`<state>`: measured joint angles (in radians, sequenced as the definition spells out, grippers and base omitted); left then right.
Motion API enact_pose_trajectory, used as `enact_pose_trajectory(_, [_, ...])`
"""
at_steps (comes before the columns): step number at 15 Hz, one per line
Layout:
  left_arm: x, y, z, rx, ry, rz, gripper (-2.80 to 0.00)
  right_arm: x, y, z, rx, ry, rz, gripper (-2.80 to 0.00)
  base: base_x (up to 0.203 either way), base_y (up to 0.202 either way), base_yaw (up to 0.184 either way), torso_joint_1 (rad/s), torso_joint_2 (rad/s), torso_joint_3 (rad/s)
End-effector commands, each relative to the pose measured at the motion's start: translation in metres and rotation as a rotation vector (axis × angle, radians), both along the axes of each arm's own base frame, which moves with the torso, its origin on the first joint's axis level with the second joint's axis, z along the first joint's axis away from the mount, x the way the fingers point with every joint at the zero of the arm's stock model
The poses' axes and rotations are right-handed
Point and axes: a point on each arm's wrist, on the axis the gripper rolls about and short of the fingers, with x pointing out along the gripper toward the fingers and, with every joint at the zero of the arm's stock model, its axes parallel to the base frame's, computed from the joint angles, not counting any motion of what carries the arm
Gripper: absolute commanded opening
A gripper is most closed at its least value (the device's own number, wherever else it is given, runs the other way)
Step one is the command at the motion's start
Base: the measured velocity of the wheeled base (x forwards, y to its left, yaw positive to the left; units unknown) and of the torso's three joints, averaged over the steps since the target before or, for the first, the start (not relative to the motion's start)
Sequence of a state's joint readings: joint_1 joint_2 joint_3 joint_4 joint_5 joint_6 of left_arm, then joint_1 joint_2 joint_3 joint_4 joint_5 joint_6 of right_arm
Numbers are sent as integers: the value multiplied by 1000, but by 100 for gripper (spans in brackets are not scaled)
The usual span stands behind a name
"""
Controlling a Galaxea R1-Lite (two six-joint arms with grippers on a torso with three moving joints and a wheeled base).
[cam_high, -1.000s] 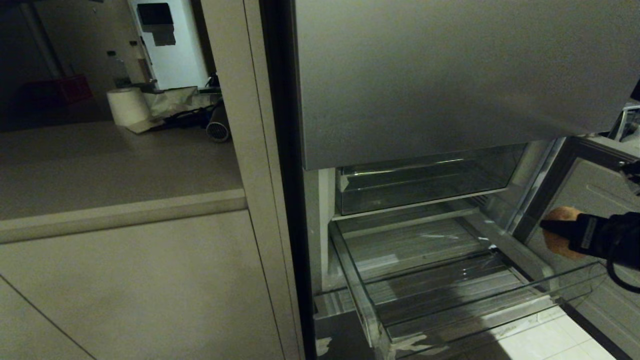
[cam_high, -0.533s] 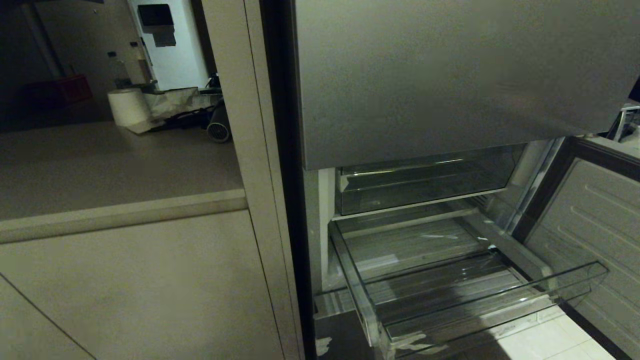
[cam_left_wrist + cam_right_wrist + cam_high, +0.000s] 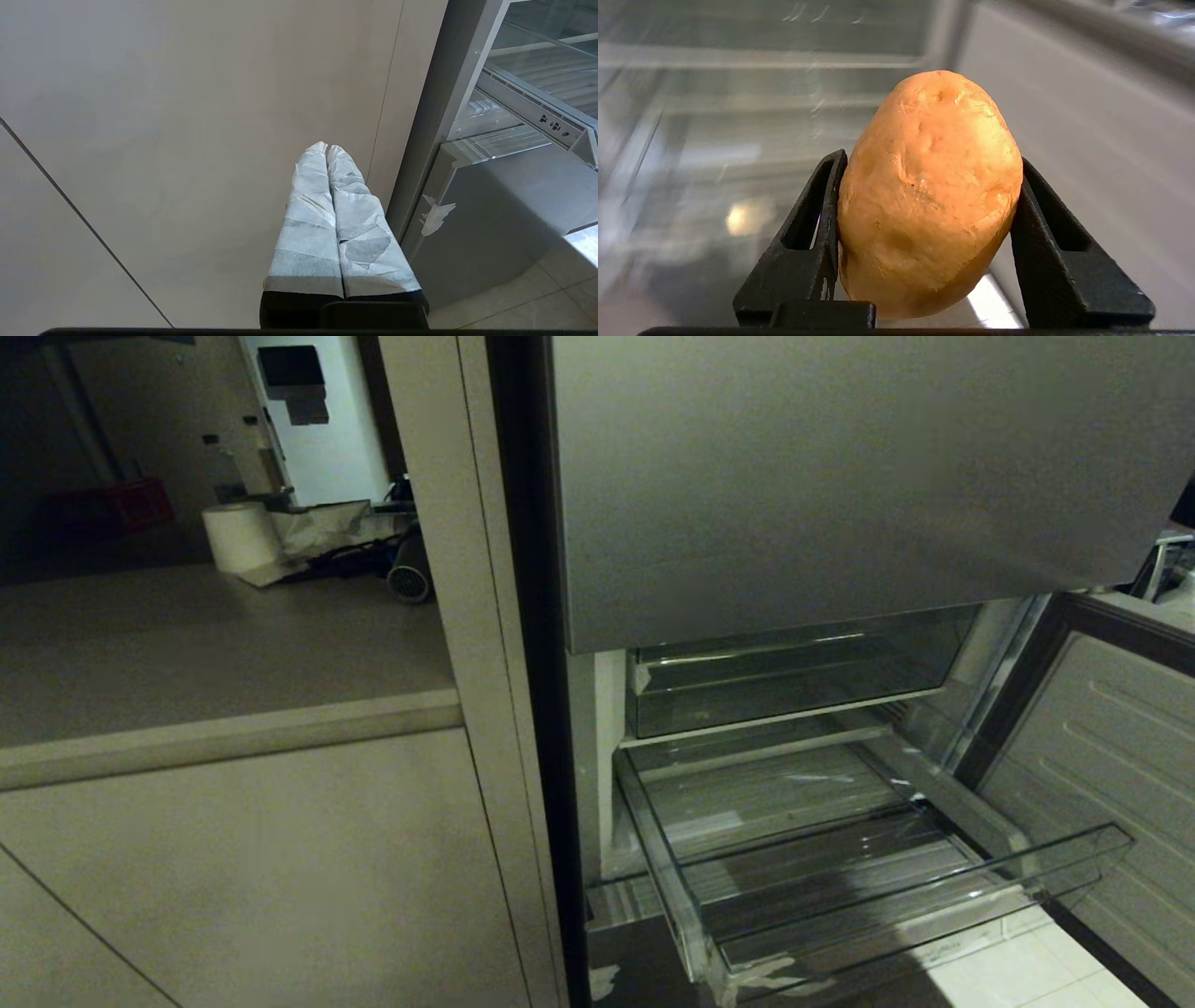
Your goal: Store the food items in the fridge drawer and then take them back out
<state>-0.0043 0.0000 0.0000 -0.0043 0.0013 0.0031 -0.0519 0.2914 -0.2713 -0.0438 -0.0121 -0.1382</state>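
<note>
A tan-brown potato [image 3: 927, 196], the food item, fills the right wrist view, clamped between the two black fingers [image 3: 817, 219] of my right gripper [image 3: 924, 158], which is out of the head view. The fridge drawer [image 3: 1074, 859], a clear bin with a ribbed floor, stands pulled out and holds nothing in the head view. My left gripper [image 3: 327, 148] is shut on nothing, its taped fingers [image 3: 308, 224] pressed together in front of a beige cabinet panel, left of the fridge.
A shallower smoky clear bin [image 3: 794, 677] sits above the drawer, under a grey steel door panel [image 3: 840, 476]. The open fridge door [image 3: 1102, 747] stands at the right. A beige countertop [image 3: 187, 644] with a paper roll [image 3: 238, 534] lies to the left.
One second ago my right gripper with the potato showed at the right edge of the head view beside the drawer; it has since drawn back out of that view. The drawer has not moved.
</note>
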Motion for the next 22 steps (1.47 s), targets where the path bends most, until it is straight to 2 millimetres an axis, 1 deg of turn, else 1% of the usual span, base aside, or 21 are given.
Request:
enact_pose_trajectory(1, [0,0,0,0,1,0,-280,-4,0,-30,-7,23,60,-280,0,0,0,0,0,0])
enact_pose_trajectory(3, [0,0,0,0,1,0,-280,-10,0,-56,-23,5,65,-280,0,0,0,0,0,0])
enact_pose_trajectory(4, [0,0,0,0,1,0,-280,-15,0,-66,-29,-33,68,-280,0,0,0,0,0,0])
enact_pose_trajectory(5, [0,0,0,-2,1,0,-280,-17,0,-71,-22,-54,66,-280,0,0,0,0,0,0])
enact_pose_trajectory(7, [0,0,0,-2,1,0,-280,-12,0,-87,-2,-18,72,-280,0,0,0,0,0,0])
enact_pose_trajectory(9, [0,0,0,-2,1,0,-280,-12,0,-86,55,-24,70,-280,0,0,0,0,0,0])
enact_pose_trajectory(13, [0,0,0,-2,1,0,-280,-12,0,-86,114,-30,59,-280,0,0,0,0,0,0])
enact_pose_trajectory(22, [0,0,0,-2,1,0,-280,-12,0,-85,150,-33,52,-280,1,0,-8,1,0,0])
